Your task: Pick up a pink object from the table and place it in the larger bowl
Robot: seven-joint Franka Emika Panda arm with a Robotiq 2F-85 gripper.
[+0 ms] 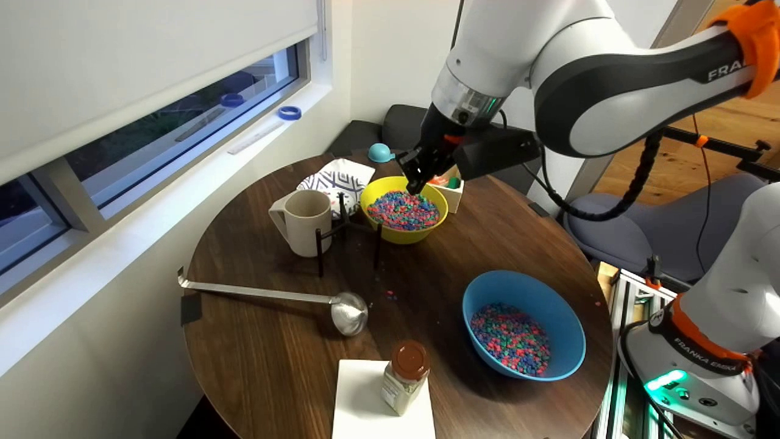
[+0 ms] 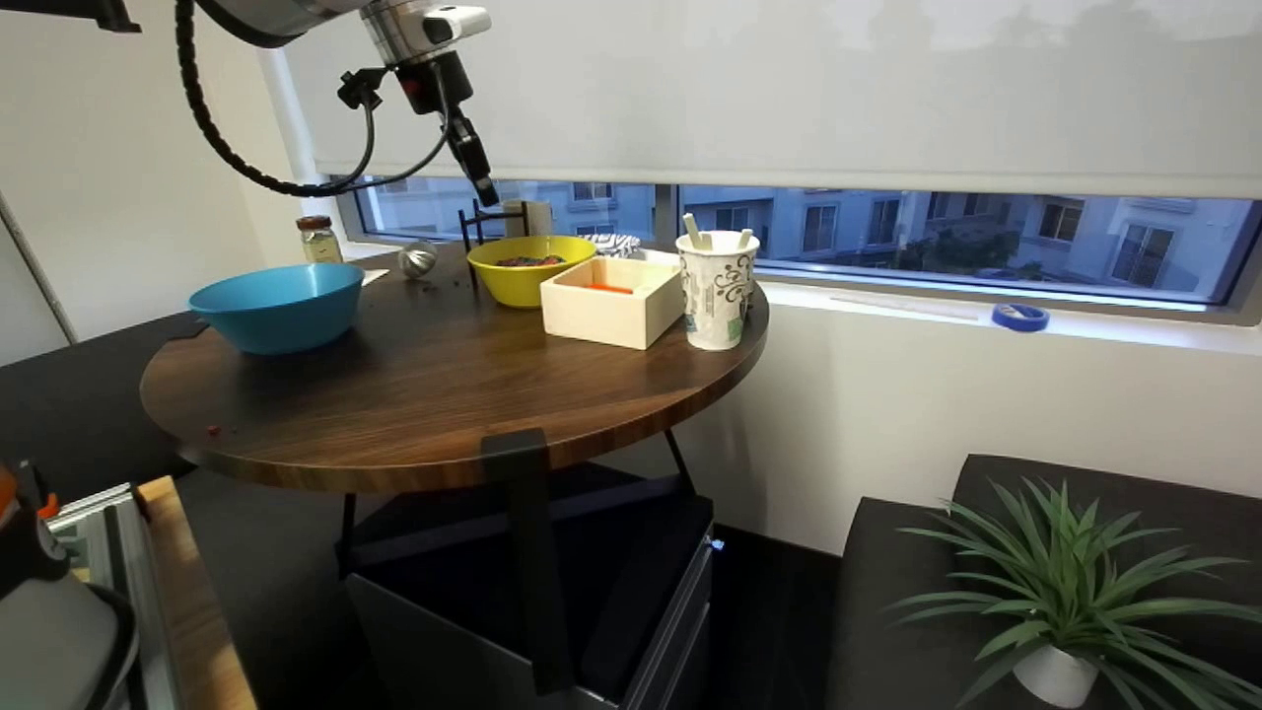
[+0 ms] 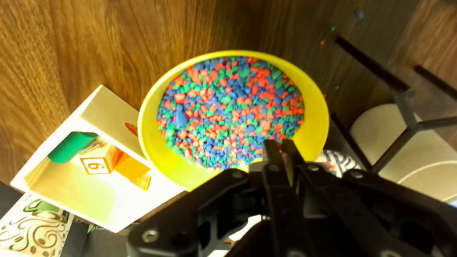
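Gripper hangs over the yellow bowl, above its rim and apart from it in an exterior view. Fingers drawn together, tips all but meeting; cannot tell whether a small bit is pinched between them.

Pink bits lie mixed with blue and green in the yellow bowl; cannot single out one piece. A like mix covers the bottom of the larger bowl, blue, upright, well apart from the yellow one.

On the round brown table, in an exterior view: larger bowl near right; yellow bowl far, toward the middle. Loose reddish-pink specks just right of a metal ladle lying with its handle out to the left. Farther off on the left, a beige mug, black stand just beside it, patterned cloth on the far side. Near: jar with brown lid, upright on a white square. Far edge: light blue cup.

Pale box just beside the yellow bowl, green and orange pieces inside. Paper cup just right of the box in an exterior view.
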